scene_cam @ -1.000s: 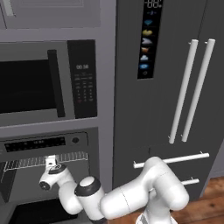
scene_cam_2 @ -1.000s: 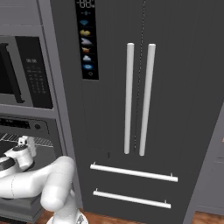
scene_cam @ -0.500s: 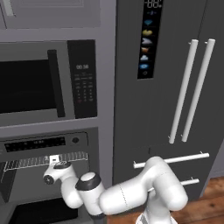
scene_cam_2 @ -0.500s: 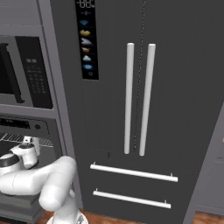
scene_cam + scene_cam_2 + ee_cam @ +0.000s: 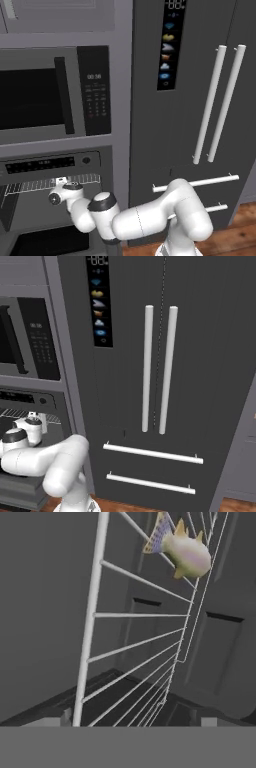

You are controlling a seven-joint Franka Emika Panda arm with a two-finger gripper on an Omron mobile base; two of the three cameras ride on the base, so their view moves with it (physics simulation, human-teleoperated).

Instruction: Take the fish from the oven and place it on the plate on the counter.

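While reaching into the oven [image 5: 55, 165], below the microwave [image 5: 50, 95] and left of the fridge [image 5: 200, 100]. Arm [image 5: 150, 220] bent low from the base, hand already at the open cavity, level with the upper rack [image 5: 30, 186].

Gripper [image 5: 61, 181] released, jaws spread wide, nothing between them; only the 2 grey tips [image 5: 65, 717] peeking up at the bottom of the hand view. Seen from the right base view, gripper [image 5: 33, 420] just inside the oven mouth.

Rack [image 5: 145, 642] running away from the hand in the hand view, its wires fanning toward 3 o'clock.

Fish [image 5: 181, 548] lying on the rack, well ahead of the hand, at about 1 o'clock in the hand view and near the top edge. Long axis tilted, tail toward 10 o'clock, head toward 4 o'clock, so roughly crosswise to the line of approach. Not touched yet.

Judgement: reach step in hand, grasp not yet made. Next move calls for pushing deeper and a little toward 1 o'clock, then closing across the narrow body. Plate and counter yet to come into play.
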